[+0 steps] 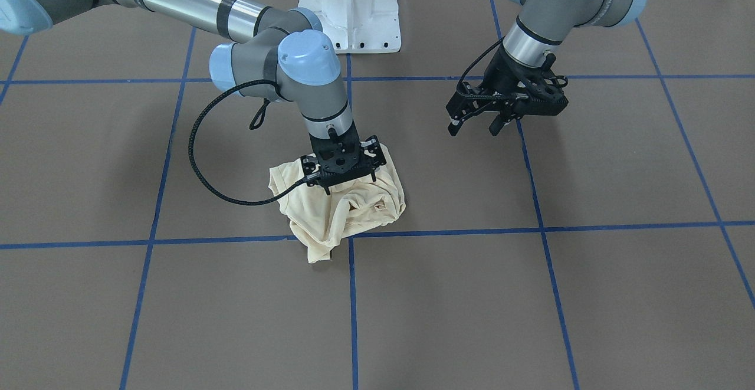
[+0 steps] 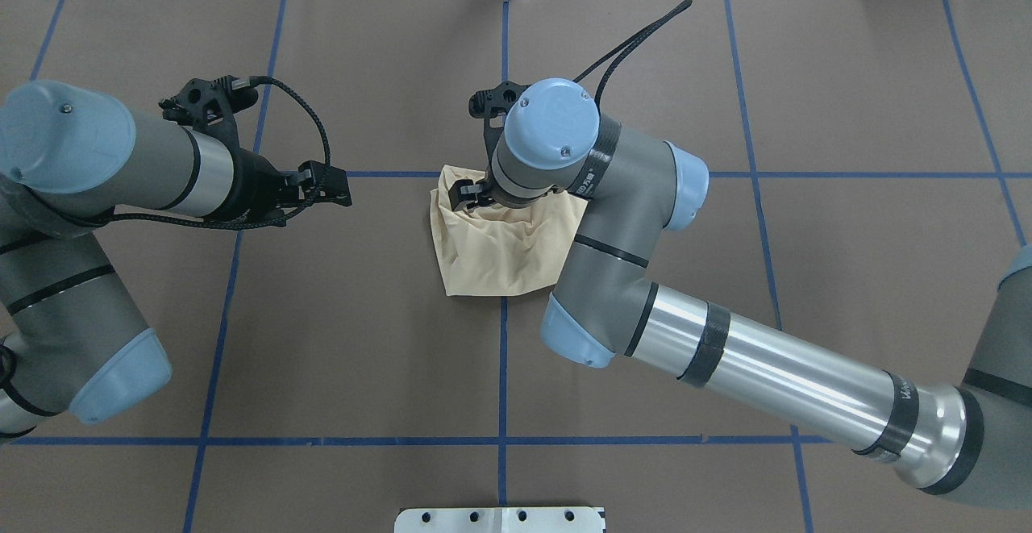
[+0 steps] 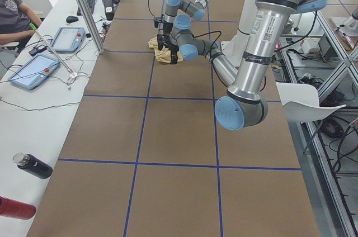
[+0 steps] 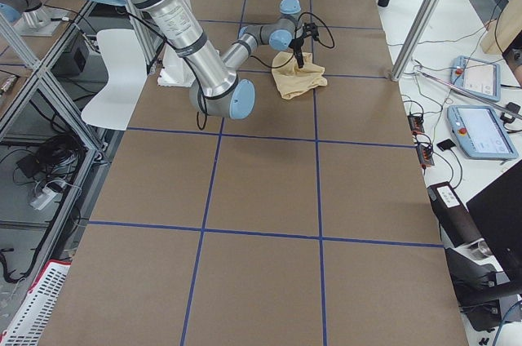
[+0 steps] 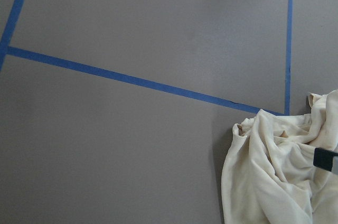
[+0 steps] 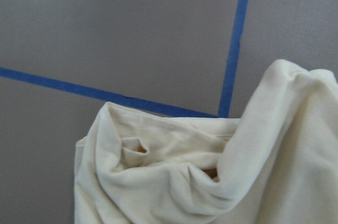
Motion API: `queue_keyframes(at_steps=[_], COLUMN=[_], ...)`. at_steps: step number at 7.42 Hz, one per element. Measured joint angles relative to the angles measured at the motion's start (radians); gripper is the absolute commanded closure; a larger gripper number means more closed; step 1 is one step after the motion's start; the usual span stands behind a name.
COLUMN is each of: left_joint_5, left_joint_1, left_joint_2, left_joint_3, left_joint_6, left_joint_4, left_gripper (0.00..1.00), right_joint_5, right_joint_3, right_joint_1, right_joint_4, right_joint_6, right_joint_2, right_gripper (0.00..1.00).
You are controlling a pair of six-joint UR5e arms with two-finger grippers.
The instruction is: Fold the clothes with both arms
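At the middle of the table (image 1: pixel 531 319), against a crossing of blue tape lines (image 1: pixel 448 231): pale cream T-shirt (image 1: pixel 330 219), crumpled into a heap, mostly on the robot's side of the cross line. No clear long axis, about as wide as deep. One loose tongue of cloth pointing away from the robot, lapping over the tape. Right gripper (image 1: pixel 345 174) pointing straight down onto the heap's robot-side edge, cloth lying loose below it, open fingertips hovering above the folds. Not clamped on the fabric. Left gripper (image 1: pixel 473 127) well apart from the shirt, off to the robot's left, hanging above the table and tilted toward the shirt's side. Fingers (image 1: pixel 453 125) spread, empty.
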Motion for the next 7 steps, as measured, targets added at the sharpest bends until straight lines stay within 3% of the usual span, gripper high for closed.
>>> queue_keyframes(at_steps=[2, 7], left_joint_5=[-0.001, 0.0], left_joint_1=[0.0, -0.002], left_joint_2=[0.011, 0.017], left_joint_3=[-0.001, -0.002], left_joint_6=[0.0, 0.002], left_joint_4=[-0.001, -0.002], left_gripper=[0.01, 0.01], right_joint_5=[-0.061, -0.121], right_joint_3=[-0.052, -0.264], right_joint_1=[-0.019, -0.009], right_joint_4=[0.006, 0.036], right_joint_6=[-0.104, -0.132], right_joint_2=[0.022, 0.139], right_gripper=[0.01, 0.01])
